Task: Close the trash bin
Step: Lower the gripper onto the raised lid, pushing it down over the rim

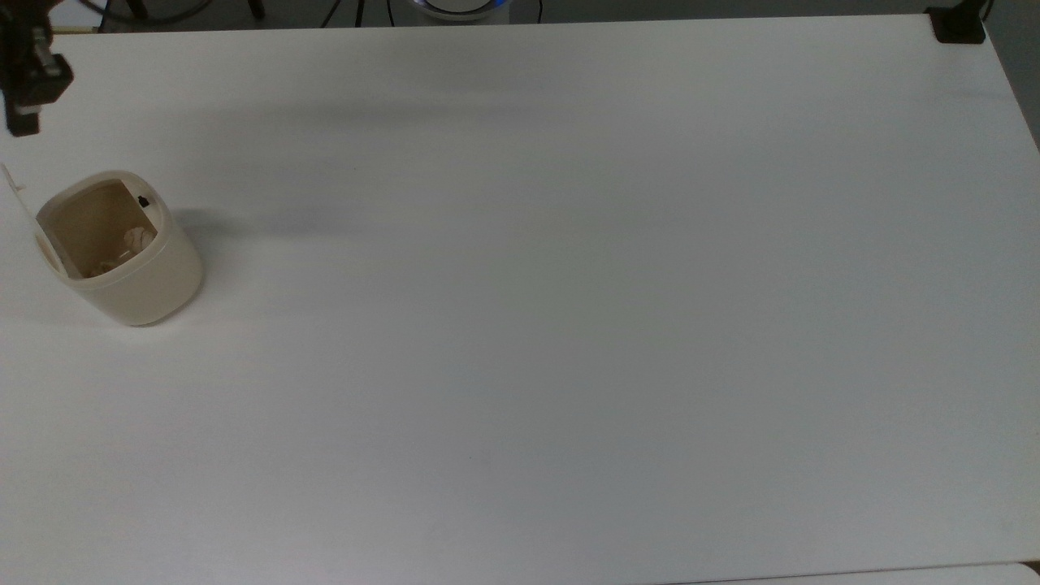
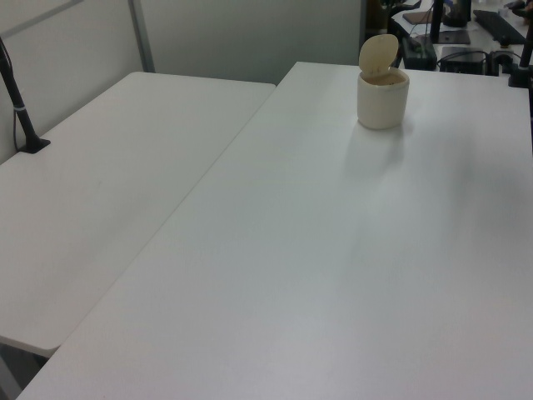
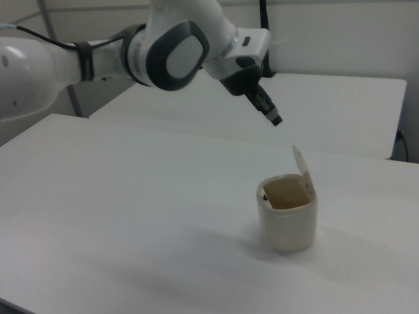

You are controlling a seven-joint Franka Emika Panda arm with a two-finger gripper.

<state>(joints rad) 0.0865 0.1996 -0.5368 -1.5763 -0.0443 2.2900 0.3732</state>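
The cream-beige trash bin (image 1: 122, 260) stands near the top view's left edge, and its thin lid (image 1: 15, 191) is hinged up on its left side. A small black latch (image 1: 144, 201) sits inside the rim, with crumpled paper (image 1: 138, 238) at the bottom. My gripper (image 1: 22, 126) hangs shut and holds nothing, beyond the bin at the top view's upper left. In the right view the gripper (image 3: 275, 120) is above and slightly left of the upright lid (image 3: 301, 163), clear of the bin (image 3: 287, 226). In the left view the bin (image 2: 383, 102) stands far back with its lid (image 2: 379, 53) raised.
The bin stands on a wide white table (image 1: 569, 325). A black mount (image 1: 959, 24) is clamped at the top view's upper right corner. A second white table (image 2: 100, 183) with a black post (image 2: 21, 108) adjoins it in the left view.
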